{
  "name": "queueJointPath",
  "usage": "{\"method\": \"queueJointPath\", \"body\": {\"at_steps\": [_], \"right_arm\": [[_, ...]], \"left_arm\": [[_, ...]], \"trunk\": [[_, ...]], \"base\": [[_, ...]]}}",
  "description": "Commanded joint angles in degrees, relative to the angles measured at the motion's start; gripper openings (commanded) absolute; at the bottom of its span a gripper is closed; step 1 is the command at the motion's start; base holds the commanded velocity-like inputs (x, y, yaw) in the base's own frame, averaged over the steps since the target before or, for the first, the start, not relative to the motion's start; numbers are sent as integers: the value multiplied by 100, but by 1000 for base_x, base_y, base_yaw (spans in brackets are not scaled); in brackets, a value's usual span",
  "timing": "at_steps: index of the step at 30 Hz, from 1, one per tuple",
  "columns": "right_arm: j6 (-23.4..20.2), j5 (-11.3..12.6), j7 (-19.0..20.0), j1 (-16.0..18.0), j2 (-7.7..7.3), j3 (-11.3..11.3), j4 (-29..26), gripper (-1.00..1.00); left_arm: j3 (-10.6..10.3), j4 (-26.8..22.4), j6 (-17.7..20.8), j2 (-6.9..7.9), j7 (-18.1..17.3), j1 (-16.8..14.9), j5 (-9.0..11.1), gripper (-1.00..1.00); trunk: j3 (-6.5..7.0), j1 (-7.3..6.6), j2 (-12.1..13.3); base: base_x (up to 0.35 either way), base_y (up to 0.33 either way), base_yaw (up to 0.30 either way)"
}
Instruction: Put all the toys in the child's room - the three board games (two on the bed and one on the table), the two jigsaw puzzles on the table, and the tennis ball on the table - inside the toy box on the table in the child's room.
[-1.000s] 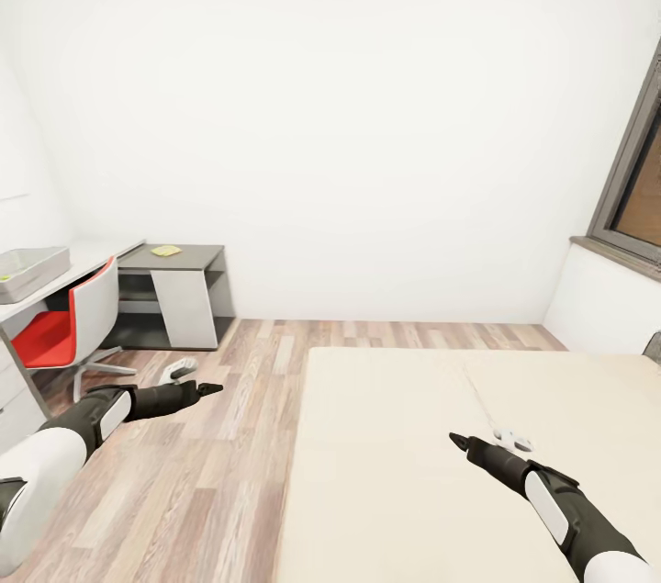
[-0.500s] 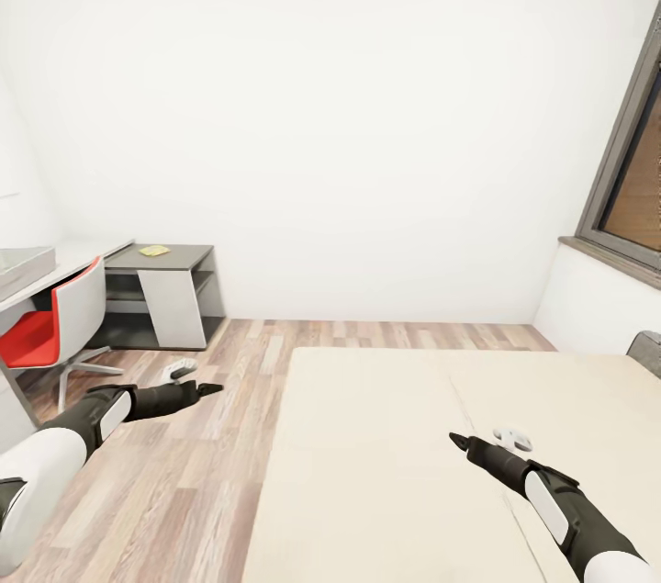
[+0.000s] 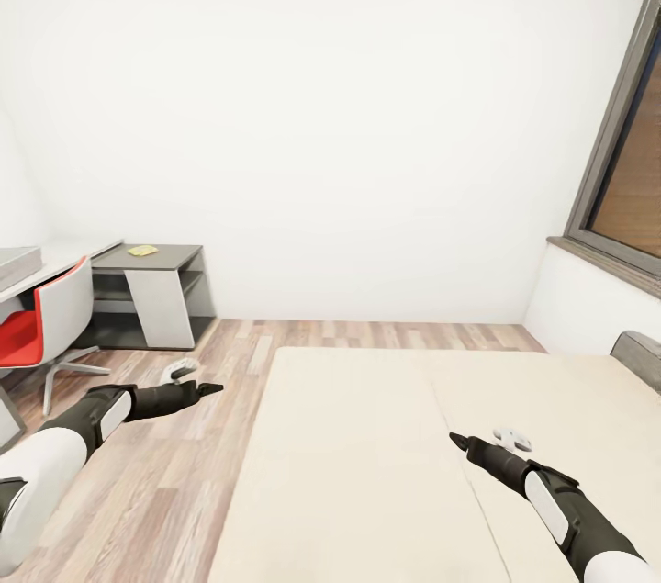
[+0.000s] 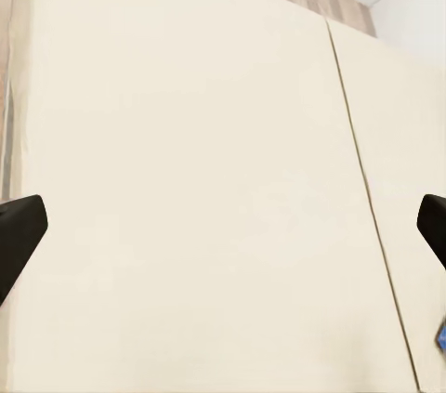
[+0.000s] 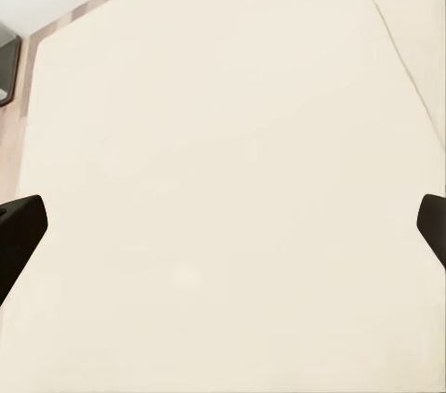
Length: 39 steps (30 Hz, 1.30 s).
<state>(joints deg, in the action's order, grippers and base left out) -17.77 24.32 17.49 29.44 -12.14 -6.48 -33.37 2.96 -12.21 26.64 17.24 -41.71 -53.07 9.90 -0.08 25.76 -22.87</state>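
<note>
The bed (image 3: 367, 436) with its beige two-part mattress fills the lower middle of the head view, with no game box showing on that part. A corner of the light-grey toy box (image 3: 16, 265) peeks in at the far left on the table (image 3: 156, 254), where a thin yellowish square (image 3: 142, 250) lies, too small to identify. My left gripper (image 3: 209, 389) hangs over the mattress near its left edge, open and empty (image 4: 223, 235). My right gripper (image 3: 456, 440) hovers over the mattress, open and empty (image 5: 223, 235). A blue sliver (image 4: 440, 339) shows on the mattress, and I cannot tell what it is.
A red-and-white swivel chair (image 3: 46, 326) stands at the desk on the left. Wood-plank floor (image 3: 174, 473) runs between desk and bed. A grey-framed window (image 3: 624, 179) and sill are on the right wall, with the grey headboard (image 3: 638, 358) below.
The camera has turned right: desk, chair and toy box slid towards the left edge, while more of the window, bed and headboard came in. Both arms keep the same pose.
</note>
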Motion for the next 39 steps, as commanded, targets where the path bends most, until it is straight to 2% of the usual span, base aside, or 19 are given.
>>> {"method": "queueJointPath", "body": {"at_steps": [1,9,39], "right_arm": [[-42,38,18,1,2,-20,-2,100],[-42,38,18,1,2,-20,-2,100],[-42,38,18,1,2,-20,-20,100]], "left_arm": [[29,-1,56,0,-10,0,15,100],[29,-1,56,5,-13,-1,18,100],[29,-1,54,7,-13,-2,20,100]], "trunk": [[-3,2,-4],[5,2,-4],[15,2,-4]], "base": [[0,-221,0],[0,-86,-43],[0,-2,-13]]}}
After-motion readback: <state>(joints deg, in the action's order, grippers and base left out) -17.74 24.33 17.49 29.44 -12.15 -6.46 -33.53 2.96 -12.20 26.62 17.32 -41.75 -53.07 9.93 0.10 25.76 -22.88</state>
